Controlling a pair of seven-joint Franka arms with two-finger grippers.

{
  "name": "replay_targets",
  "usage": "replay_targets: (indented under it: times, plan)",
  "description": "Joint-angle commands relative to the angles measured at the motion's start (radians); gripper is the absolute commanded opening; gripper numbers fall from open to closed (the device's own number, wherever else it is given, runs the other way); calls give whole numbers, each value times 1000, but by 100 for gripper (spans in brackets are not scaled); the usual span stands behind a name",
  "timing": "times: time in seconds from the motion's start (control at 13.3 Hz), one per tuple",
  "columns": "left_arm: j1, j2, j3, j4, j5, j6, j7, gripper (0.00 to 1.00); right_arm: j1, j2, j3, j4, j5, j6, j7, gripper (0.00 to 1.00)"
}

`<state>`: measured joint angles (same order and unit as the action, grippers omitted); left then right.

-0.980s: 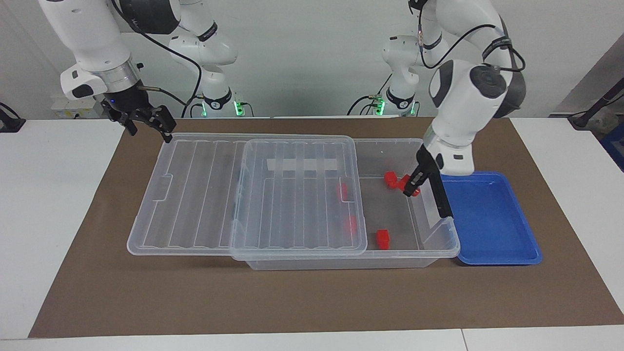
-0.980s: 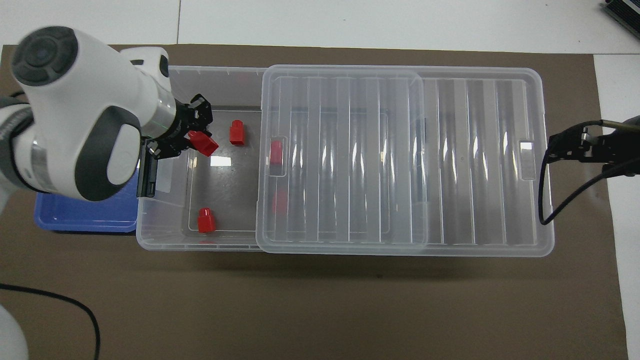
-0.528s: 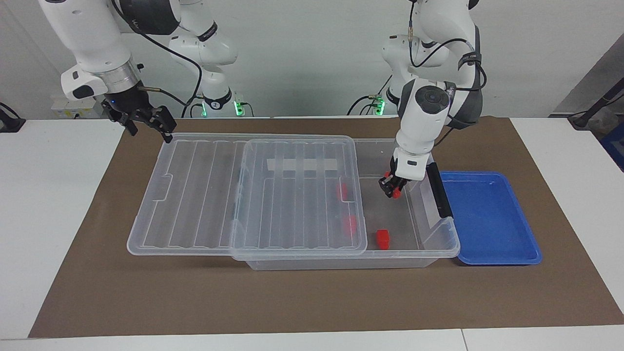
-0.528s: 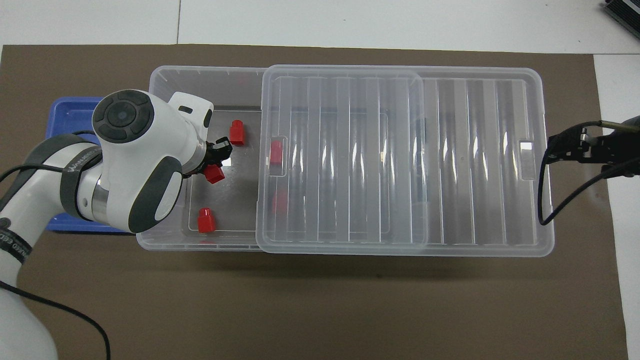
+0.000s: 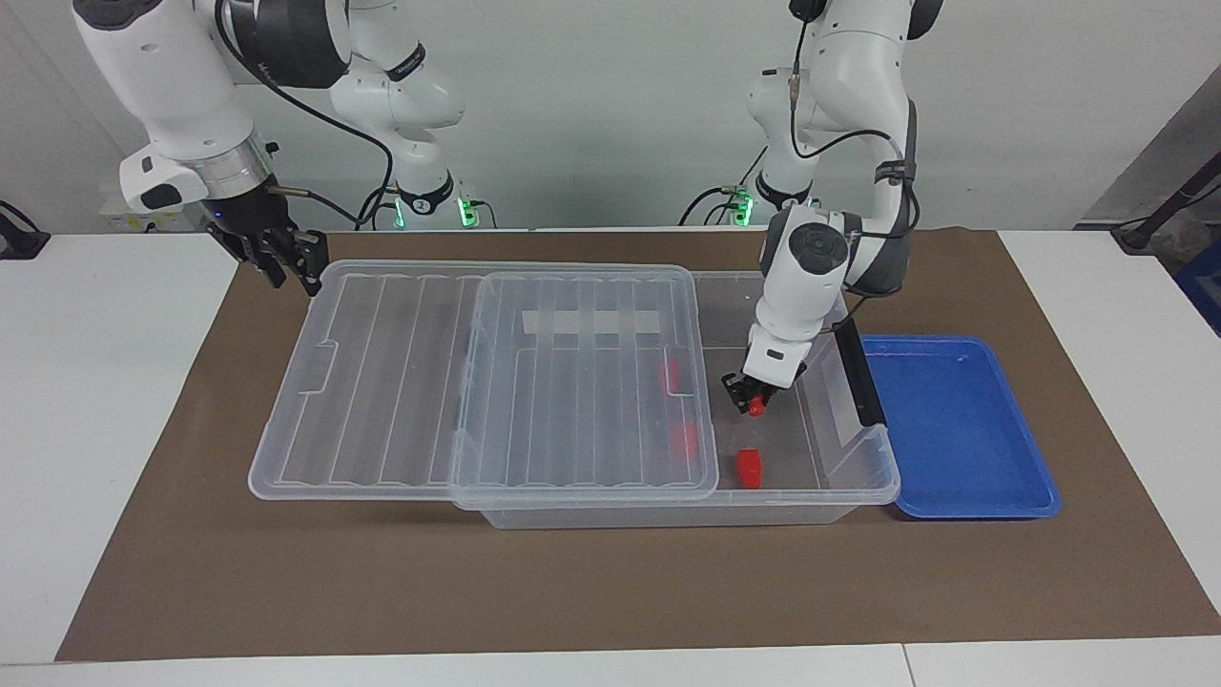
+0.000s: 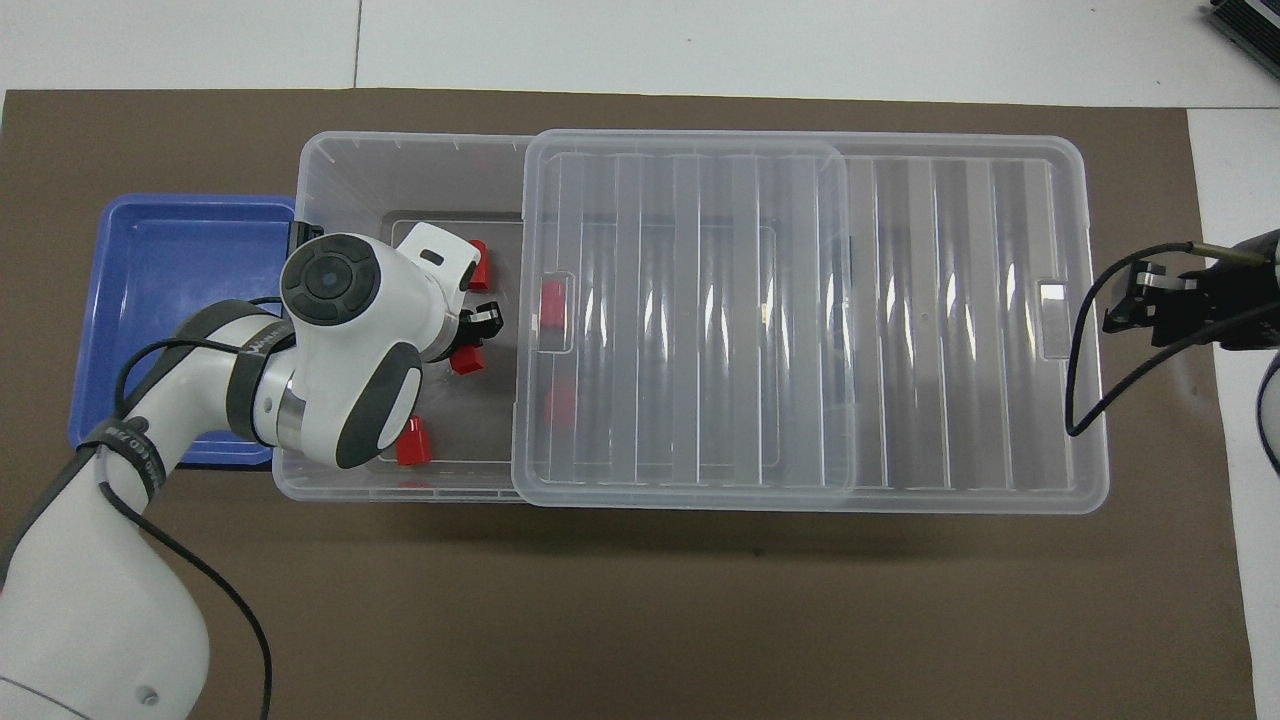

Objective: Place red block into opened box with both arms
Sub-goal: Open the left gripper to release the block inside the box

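The clear box (image 5: 885,474) (image 6: 400,150) has its ribbed lid (image 5: 401,382) (image 6: 900,320) slid toward the right arm's end, so the part at the left arm's end stands uncovered. My left gripper (image 5: 750,401) (image 6: 472,342) hangs inside that uncovered part, shut on a red block (image 5: 756,409) (image 6: 464,362). Another red block (image 5: 751,468) (image 6: 412,445) lies on the box floor, and two (image 6: 552,305) (image 6: 558,400) show through the lid. The left arm partly hides one more (image 6: 479,262). My right gripper (image 5: 291,260) (image 6: 1130,305) is beside the lid's outer end.
A shallow blue tray (image 5: 954,429) (image 6: 180,260) sits beside the box at the left arm's end. A brown mat (image 5: 610,582) covers the table under everything. The box's black handle (image 5: 858,377) is at the tray end.
The left arm has swung in over the box and carried the red block lower, toward the lid's edge. The right gripper has shifted slightly down.
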<state>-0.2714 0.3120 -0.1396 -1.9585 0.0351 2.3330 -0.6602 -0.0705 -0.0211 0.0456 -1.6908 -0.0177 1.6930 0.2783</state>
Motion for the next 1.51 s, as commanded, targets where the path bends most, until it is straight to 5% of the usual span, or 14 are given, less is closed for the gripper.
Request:
replay_targets:
  times: [0.0, 0.23, 0.38, 0.75, 1.21, 1.43]
  plan:
    - [-16, 2, 9, -10, 22, 26, 5, 0, -31, -39, 2, -98, 8, 83, -4, 0]
    - [-12, 1, 9, -10, 22, 23, 5, 0, -75, -33, 2, -147, 8, 155, -7, 0]
    - [-14, 1, 11, -10, 22, 22, 2, 99, -95, -20, 0, -161, 8, 197, -19, 0]
    - [-12, -7, 12, 19, 22, -64, -1, 100, -123, 59, 0, -168, 8, 315, -34, 0]
    - [41, -67, 20, 324, 22, -600, 20, 100, -127, 112, 3, -168, 10, 365, -54, 0]
    - [98, -119, 35, 404, 40, -812, 216, 100, -97, 125, 7, -168, 10, 385, -51, 0]
